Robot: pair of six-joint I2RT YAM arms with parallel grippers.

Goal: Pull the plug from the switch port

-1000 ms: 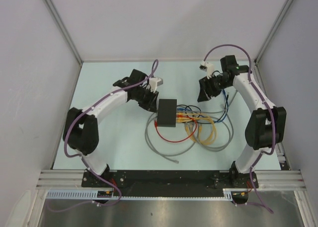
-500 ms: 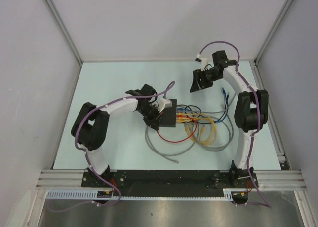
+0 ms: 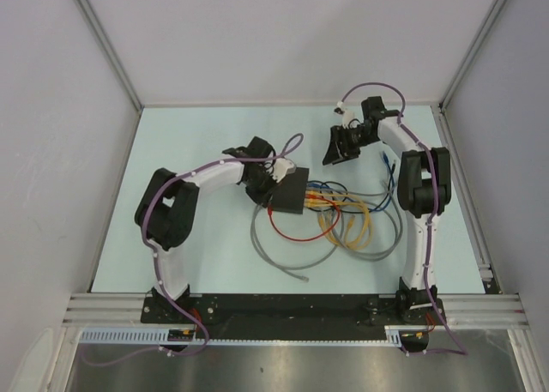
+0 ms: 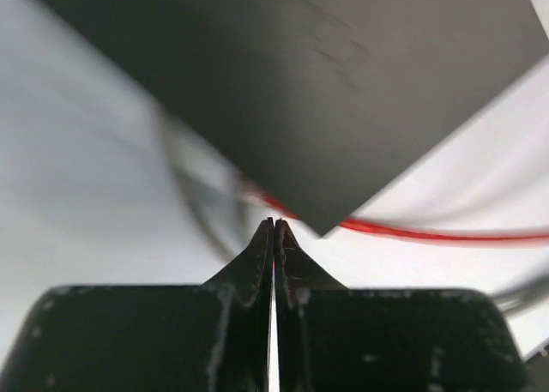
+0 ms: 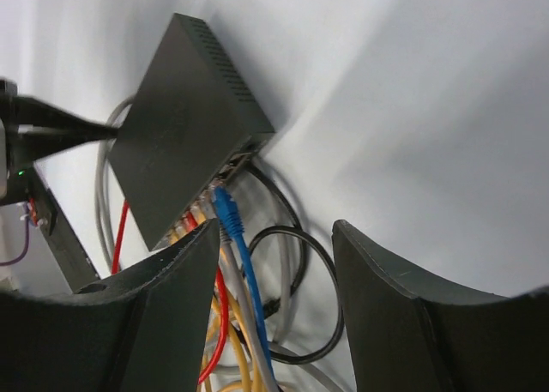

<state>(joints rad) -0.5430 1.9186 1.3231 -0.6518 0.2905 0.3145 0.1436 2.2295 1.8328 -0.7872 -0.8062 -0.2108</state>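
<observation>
Left gripper [image 3: 272,186]: my jaws are fully together and hold nothing.
Left gripper position: my fingertips [image 4: 274,231] sit at the left corner of the switch [image 3: 290,195]. I cannot tell whether they press on it.
Right gripper [image 3: 333,149]: my jaws stand partly apart with nothing between them.
Right gripper position: above the table [image 3: 189,143], to the far right of the switch and clear of it.
Switch location: flat on the table near its middle, between my two arms, with the port row on its right edge.
Ports: cables are plugged in along that edge, among them one with a blue plug [image 5: 225,210].
Cables: yellow loops [image 3: 345,225], a red cable [image 3: 296,235] and grey cables [image 3: 283,256] spread to the right and near side of the switch.
</observation>
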